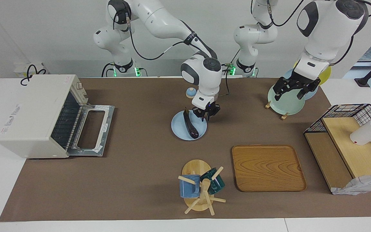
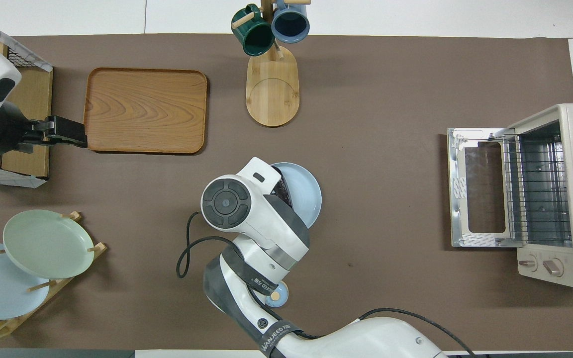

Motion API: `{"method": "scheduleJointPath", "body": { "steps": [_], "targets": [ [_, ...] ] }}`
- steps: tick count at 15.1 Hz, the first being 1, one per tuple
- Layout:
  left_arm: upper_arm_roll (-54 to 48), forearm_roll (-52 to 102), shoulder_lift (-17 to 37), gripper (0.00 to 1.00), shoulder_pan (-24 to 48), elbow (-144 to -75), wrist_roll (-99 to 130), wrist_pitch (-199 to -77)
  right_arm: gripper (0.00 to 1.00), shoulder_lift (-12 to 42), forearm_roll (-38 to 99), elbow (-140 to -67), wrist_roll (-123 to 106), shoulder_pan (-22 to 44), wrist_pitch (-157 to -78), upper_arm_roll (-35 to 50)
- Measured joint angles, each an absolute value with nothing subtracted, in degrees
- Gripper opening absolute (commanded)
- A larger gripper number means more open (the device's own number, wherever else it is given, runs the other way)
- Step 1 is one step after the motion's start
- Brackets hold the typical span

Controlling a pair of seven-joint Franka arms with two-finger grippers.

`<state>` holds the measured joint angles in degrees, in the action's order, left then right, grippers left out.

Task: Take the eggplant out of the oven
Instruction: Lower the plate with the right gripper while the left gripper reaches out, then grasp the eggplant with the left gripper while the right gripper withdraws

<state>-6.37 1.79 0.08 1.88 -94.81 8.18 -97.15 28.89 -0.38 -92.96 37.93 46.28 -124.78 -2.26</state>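
The eggplant (image 1: 190, 124) lies on a light blue plate (image 1: 180, 126) in the middle of the tabletop (image 1: 140, 180), well apart from the oven (image 1: 40, 116), which stands at the right arm's end with its door (image 1: 92, 130) dropped open. The right end effector (image 1: 206, 114) sits just over the plate's rim, beside the eggplant, and its fingers look slightly parted with nothing between them. The left end effector (image 1: 293, 87) waits near the wooden shelf unit at the left arm's end, fingers spread wide and empty. A wooden tray (image 1: 267, 167) and a mug tree (image 1: 201, 190) stand farther from the robots than the plate.
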Motion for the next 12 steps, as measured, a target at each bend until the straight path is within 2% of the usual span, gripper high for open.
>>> {"method": "scheduleJointPath", "body": {
  "steps": [1,3,6,8,12],
  "targets": [
    [-6.37,1.79,0.08,1.0,1.88,-94.81,8.18,-97.2,0.41,28.61,-0.49,-92.1,37.93,46.16,-122.66,-2.28],
    [-6.37,1.79,0.08,1.0,1.88,-94.85,8.18,-97.47,0.36,27.8,-3.29,-87.36,37.93,45.3,-112.11,-2.42],
    [-6.61,1.79,0.21,1.0,1.97,-95.01,8.18,-98.15,0.13,23.59,-7.14,-85.01,35.3,40.27,-100.9,-2.63],
    [-6.95,1.82,0.62,1.0,2.76,-95.42,8.17,-98.43,0.0,19.34,-8.94,-88.28,30.09,34.98,-96.82,-2.83],
    [-7.31,2.07,4.66,1.0,10.16,-96.21,13.62,-102.17,0.0,11.23,-11.48,-101.93,20.56,22.21,-99.01,-2.99]
  ]
}}
